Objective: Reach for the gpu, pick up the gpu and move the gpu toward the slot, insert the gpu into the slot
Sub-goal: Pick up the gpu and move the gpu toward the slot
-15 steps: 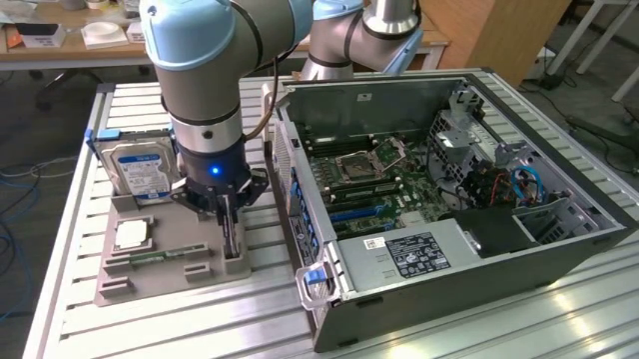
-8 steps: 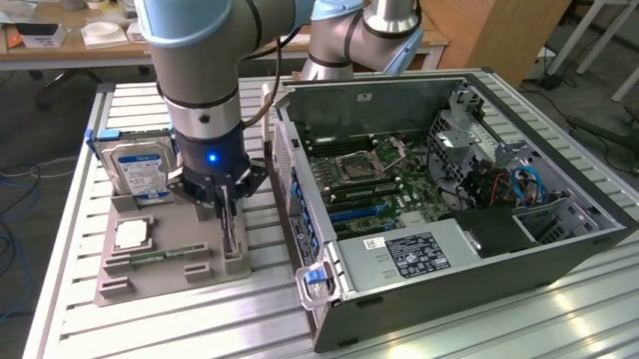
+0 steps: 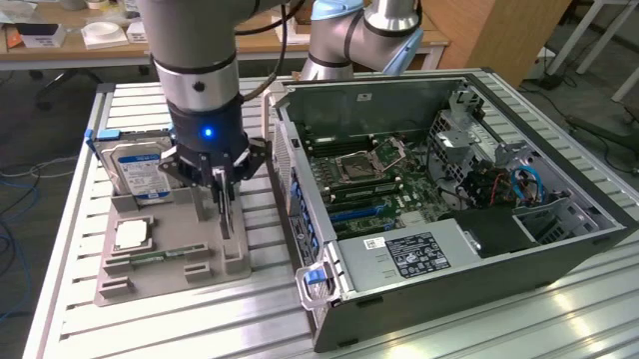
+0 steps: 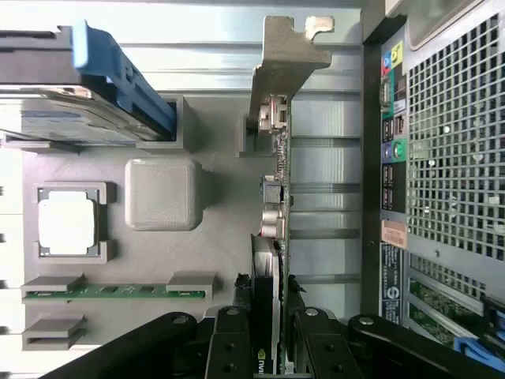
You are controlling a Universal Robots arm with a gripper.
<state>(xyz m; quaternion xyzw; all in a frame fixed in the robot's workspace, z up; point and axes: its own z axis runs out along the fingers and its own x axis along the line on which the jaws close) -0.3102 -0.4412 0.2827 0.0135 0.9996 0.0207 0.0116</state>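
The jaws are clamped on the gpu (image 4: 279, 185), one finger on each flat face. The card is held on edge above the grey fixture tray (image 3: 170, 280) on the tabletop (image 3: 200, 329), just beside the open computer case (image 3: 479, 247). The blue slot (image 3: 352, 215) lies on the motherboard inside the case, well apart from the card.

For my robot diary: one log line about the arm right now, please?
gripper: shut on thin dark circuit card with silver bracket | card: on edge just above grey plastic tray | insertion: not done
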